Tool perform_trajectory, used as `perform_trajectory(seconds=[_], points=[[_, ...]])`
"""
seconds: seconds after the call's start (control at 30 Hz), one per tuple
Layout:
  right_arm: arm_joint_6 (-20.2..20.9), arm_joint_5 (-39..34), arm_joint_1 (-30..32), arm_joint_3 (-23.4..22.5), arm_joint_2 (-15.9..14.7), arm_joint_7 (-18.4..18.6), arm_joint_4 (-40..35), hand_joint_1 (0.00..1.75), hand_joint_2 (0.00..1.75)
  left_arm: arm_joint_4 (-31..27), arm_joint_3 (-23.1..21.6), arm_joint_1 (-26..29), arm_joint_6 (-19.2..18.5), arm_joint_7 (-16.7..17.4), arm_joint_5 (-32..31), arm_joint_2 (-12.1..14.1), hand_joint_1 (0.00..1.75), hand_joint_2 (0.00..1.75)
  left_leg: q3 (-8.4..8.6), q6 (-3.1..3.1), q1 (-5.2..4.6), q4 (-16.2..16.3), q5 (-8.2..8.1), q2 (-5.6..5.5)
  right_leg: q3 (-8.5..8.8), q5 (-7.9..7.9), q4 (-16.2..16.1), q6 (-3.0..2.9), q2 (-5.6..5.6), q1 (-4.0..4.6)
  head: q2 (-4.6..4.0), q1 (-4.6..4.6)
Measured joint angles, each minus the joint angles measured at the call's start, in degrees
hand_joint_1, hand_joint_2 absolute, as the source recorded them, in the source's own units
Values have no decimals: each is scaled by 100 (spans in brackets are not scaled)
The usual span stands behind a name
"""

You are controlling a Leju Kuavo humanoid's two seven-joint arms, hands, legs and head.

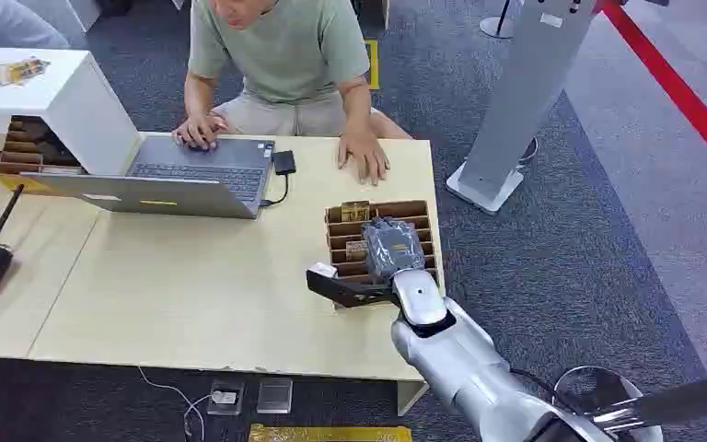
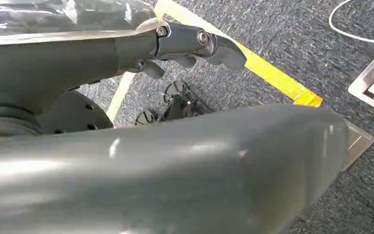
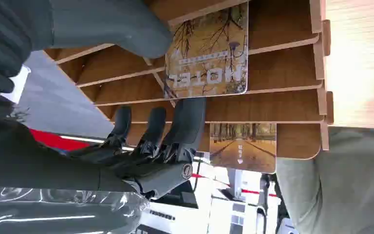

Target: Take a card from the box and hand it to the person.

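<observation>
Head view, right arm: nearest the camera, the silver arm rises from below to the right hand (image 1: 388,250), which hovers over the slotted box (image 1: 423,214) at the worktop's (image 1: 193,276) right edge.
Head view, person: the person (image 1: 281,55) sits across, one hand flat just beyond the box, the other on a laptop (image 1: 193,170).
Left wrist view: the left hand (image 2: 195,46) hangs above carpet, fingers curled loosely with nothing in them.
Right wrist view, hand: fingers (image 3: 187,122) and thumb (image 3: 126,29) stand apart, either side of a card (image 3: 209,56) printed "HOTEL"; whether they touch it I cannot tell, but no grip is closed.
Right wrist view, cards: that card stands upright in a slot, its upper part proud of the dividers; a second card (image 3: 243,146) sits a few slots away.
Handling: probably thin, light, stiff and glossy, so likely slippery; pinch the exposed top on both faces.
Room: dividers crowd the fingers, so lift straight up; the way to the person looks open.
</observation>
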Motion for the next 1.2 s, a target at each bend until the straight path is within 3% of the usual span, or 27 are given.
perform_trajectory(seconds=[1.0, 1.2], points=[[35, 111, 21, 4, -22, -72, -2, 93, 175, -35, 0, -13, -140, 52, -140, 24, 0, 0, 1, 0, 0, 0, 0, 0, 1, 0, 0, 0, 0, 0, 0, 0], [33, 107, 24, 4, -33, -66, 0, 101, 175, -35, 0, -30, -112, 57, -208, 24, 0, 0, 1, 0, 0, 0, 0, 0, 1, 0, 0, 0, 0, 0, 0, 0]])
